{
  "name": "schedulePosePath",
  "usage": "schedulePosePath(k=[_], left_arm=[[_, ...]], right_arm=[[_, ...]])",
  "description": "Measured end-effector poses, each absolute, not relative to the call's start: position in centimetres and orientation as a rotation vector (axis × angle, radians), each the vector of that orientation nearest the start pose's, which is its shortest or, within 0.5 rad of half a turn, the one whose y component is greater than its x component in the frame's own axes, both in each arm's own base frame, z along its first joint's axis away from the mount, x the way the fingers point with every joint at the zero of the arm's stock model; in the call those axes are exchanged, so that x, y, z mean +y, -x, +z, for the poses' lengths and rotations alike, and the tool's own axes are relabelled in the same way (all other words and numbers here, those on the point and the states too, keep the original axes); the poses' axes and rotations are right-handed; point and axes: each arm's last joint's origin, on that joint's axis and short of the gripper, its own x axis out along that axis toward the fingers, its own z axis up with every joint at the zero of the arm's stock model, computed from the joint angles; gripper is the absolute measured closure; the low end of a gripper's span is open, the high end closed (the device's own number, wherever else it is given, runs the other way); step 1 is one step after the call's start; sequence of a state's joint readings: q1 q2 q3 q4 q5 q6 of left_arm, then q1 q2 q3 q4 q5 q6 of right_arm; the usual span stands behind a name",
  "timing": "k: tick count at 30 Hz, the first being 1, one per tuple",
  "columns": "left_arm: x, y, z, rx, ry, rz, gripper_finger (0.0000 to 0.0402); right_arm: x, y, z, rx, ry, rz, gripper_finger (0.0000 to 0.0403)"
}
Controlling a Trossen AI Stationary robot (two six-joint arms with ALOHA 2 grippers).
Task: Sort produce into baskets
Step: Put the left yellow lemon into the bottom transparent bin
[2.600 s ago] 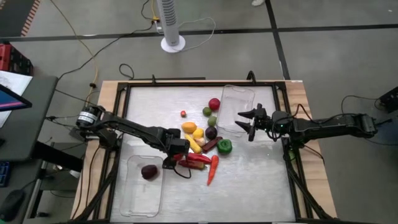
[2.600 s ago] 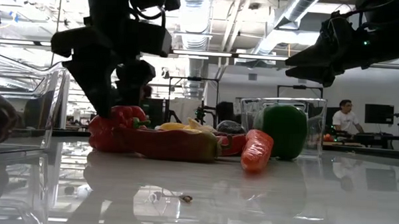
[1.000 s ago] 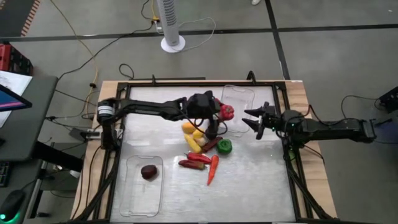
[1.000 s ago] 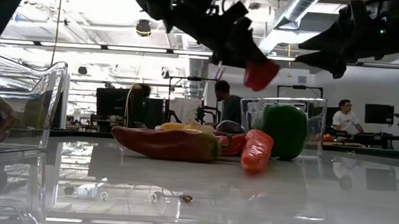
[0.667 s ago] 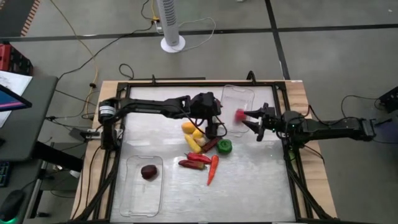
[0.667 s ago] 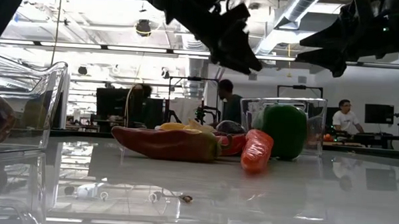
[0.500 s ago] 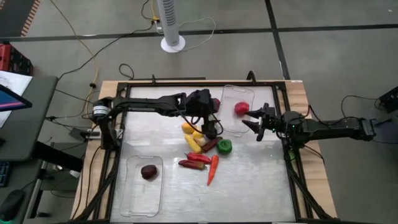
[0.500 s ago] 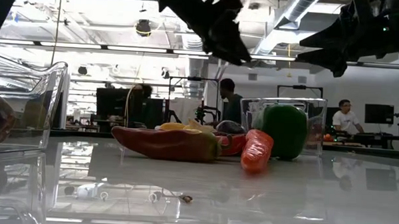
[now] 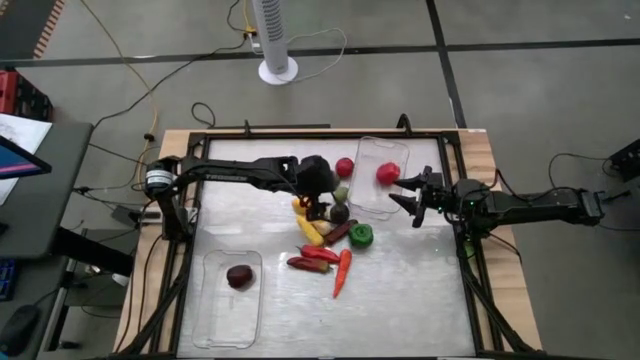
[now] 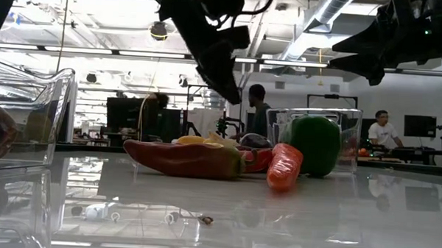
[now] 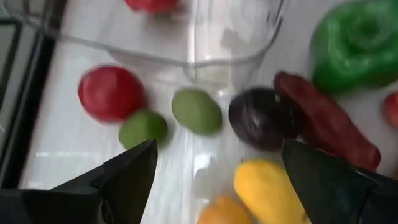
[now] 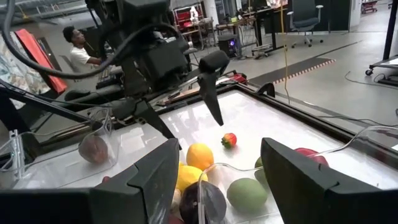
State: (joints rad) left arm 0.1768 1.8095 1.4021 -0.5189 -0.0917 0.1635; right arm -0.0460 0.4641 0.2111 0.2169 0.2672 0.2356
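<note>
The produce pile lies mid-table: yellow pieces (image 9: 310, 225), a green pepper (image 9: 361, 235), red peppers (image 9: 314, 260), a carrot (image 9: 343, 270), a dark purple piece (image 9: 340, 212), green pieces (image 11: 196, 111) and a red round one (image 9: 344, 167). The far-right clear basket (image 9: 372, 150) holds a red piece (image 9: 387, 173). The near-left basket (image 9: 215, 320) holds a dark purple piece (image 9: 240, 276). My left gripper (image 9: 322, 205) is open and empty above the pile's far side, its fingers wide apart in the left wrist view (image 11: 211, 186). My right gripper (image 9: 396, 190) is open and empty beside the far-right basket.
A tiny red strawberry (image 12: 229, 140) lies apart from the pile toward the far left. A black frame (image 9: 300, 131) borders the tabletop. Bare tabletop (image 9: 410, 290) shows at the near right. People sit in the room beyond the table (image 10: 383, 130).
My left gripper carried a red piece from the pile toward the far-right basket and let it go; the piece flew across and landed in that basket. The gripper then drew back toward the table's left, above the pile. My right gripper shifted slightly up and back.
</note>
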Motion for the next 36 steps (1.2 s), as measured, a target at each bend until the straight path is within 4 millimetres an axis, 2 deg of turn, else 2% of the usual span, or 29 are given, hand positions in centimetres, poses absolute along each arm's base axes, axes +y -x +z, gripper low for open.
schedulePosePath(k=[12,22,28,31,36], left_arm=[[7.4,-36.1,22.6,1.211,-0.096,0.157,0.0072],[7.0,-34.9,18.1,1.222,-0.134,0.106,0.0072],[6.6,-34.5,17.0,1.228,-0.142,0.133,0.0075],[6.4,-34.5,16.7,1.221,-0.147,0.132,0.0093],[6.2,-34.1,16.1,1.227,-0.156,0.124,0.0159]], right_arm=[[-1.2,-13.1,21.4,0.008,-0.229,-0.300,0.0147],[-1.2,-13.2,21.5,-0.003,-0.232,-0.298,0.0147],[-1.2,-13.1,21.6,-0.009,-0.233,-0.298,0.0147],[-1.2,-13.2,21.6,-0.009,-0.233,-0.298,0.0147],[-1.2,-13.1,21.6,-0.008,-0.233,-0.297,0.0147]])
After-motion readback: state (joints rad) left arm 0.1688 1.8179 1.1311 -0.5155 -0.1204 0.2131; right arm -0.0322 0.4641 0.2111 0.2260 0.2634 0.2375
